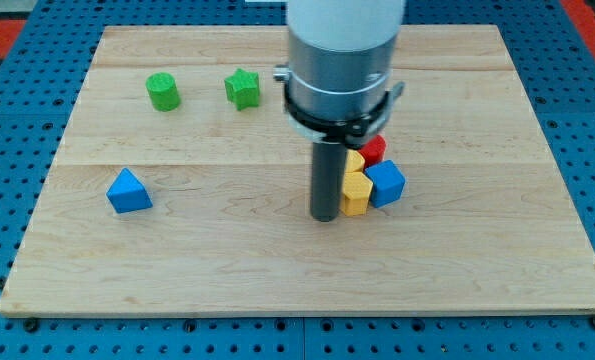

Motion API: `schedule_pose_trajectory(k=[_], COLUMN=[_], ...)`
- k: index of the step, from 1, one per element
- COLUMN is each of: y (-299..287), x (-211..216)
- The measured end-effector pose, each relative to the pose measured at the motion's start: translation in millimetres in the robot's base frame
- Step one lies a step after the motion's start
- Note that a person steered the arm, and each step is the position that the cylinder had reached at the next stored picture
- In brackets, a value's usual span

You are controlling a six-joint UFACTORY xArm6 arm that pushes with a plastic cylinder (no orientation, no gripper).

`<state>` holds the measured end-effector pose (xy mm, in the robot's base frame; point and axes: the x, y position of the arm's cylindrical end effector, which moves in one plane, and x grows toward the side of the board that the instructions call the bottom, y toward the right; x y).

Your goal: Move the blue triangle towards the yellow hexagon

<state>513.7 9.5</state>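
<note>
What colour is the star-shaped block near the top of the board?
Green. The star-shaped block shows clearly in the camera view, right of a green cylinder.

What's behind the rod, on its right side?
A yellow block touching my tip, a second yellow block partly hidden, a red block, and a blue cube. Their shapes are partly covered.

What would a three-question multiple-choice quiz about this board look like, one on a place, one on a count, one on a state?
1. Where is the blue triangle?
A. the view's left
B. the view's top right
C. among the cluster

2. How many green blocks?
A. one
B. two
C. four

3. My tip is
A. touching the blue triangle
B. beside a yellow block
C. off the board

Answers: 1 A, it sits alone at the left. 2 B, a green cylinder and a green star. 3 B, it stands just left of the yellow block.
</note>
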Motion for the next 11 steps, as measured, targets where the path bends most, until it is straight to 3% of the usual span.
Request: schedule_pose_trajectory(k=[3,4,5,6,8,10,11], y=[-268,-273,-222,-149,-128,-52,-101], x=[18,-13,-27,-27,-26,-25,-19])
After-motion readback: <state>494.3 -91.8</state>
